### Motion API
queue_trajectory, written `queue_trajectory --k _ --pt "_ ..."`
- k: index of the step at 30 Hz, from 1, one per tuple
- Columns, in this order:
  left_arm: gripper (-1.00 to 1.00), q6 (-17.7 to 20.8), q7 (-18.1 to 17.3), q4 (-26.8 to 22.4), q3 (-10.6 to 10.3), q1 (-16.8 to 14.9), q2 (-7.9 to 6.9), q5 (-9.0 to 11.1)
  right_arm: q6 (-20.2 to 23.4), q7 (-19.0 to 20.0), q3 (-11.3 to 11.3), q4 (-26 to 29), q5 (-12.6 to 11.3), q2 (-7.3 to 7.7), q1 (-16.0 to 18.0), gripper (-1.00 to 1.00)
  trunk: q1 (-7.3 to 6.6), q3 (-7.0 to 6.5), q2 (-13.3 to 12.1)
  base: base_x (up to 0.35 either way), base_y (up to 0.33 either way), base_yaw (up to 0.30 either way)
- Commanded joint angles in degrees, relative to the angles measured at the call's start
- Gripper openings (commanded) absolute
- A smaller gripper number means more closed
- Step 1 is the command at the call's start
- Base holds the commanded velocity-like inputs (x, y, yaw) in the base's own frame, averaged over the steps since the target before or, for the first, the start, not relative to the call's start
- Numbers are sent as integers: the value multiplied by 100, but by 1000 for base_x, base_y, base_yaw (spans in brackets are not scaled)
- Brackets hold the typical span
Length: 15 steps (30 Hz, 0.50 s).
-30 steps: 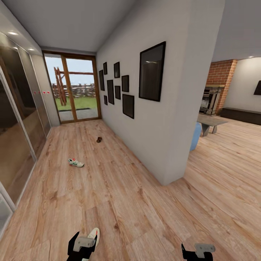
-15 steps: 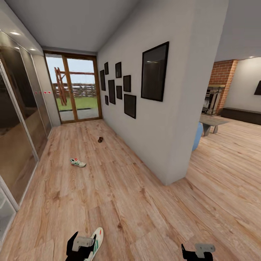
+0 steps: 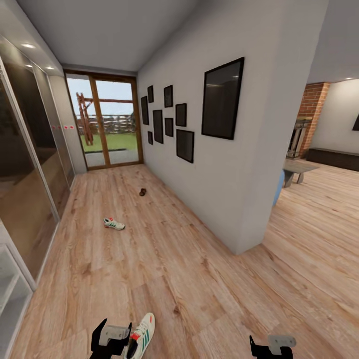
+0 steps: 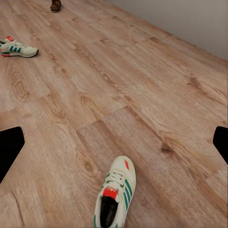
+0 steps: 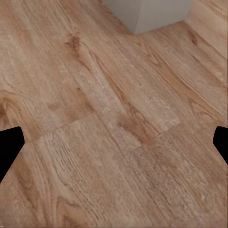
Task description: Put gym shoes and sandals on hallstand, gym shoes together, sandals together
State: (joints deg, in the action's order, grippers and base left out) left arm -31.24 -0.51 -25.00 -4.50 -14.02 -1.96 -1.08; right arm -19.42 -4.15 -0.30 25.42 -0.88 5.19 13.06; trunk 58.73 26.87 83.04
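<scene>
1. Head view: the corridor floor (image 3: 164, 259) runs toward a glass door (image 3: 104, 122) at 10 to 11 o'clock. One gym shoe (image 3: 143, 333) lies at 6 o'clock just beside the left gripper (image 3: 112, 339); whether they touch cannot be told. A second gym shoe (image 3: 114, 224) lies well apart at 8 o'clock, and a sandal (image 3: 142, 192) farther off between 8 and 9, close to the wall with framed pictures (image 3: 222, 98). Pale shelves (image 3: 10, 294) at 8 o'clock may be the shoe rack. The right gripper (image 3: 271, 346) sits at 5 o'clock over bare floor.

2. Left wrist view: the left gripper's fingers (image 4: 10, 147) stand wide apart, holding nothing. The near gym shoe (image 4: 114, 194) lies at 6 o'clock, toe pointing away. The risk is a descent off to one side, so a finger lands on the shoe and shoves or tips it.

3. Right wrist view: the fingers (image 5: 9, 145) are spread, empty, above floor planks (image 5: 114, 123) and a wall corner (image 5: 145, 14).
</scene>
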Motion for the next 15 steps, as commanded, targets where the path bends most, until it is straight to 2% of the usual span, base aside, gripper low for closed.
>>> queue_trajectory --k 1,9,15 --pt "100 -17 13 4 -22 -4 -4 -10 -18 -7 -2 -2 -9 -1 3 100 0 6 3 -1 272 0" --pt "100 -23 18 -23 -16 -4 1 4 -18 -7 -1 -2 -9 -1 1 100 0 6 3 0 272 0" --pt "100 -28 28 -28 -51 -4 28 -10 -18 -7 -3 -2 -9 -1 -2 100 0 6 3 0 149 0"
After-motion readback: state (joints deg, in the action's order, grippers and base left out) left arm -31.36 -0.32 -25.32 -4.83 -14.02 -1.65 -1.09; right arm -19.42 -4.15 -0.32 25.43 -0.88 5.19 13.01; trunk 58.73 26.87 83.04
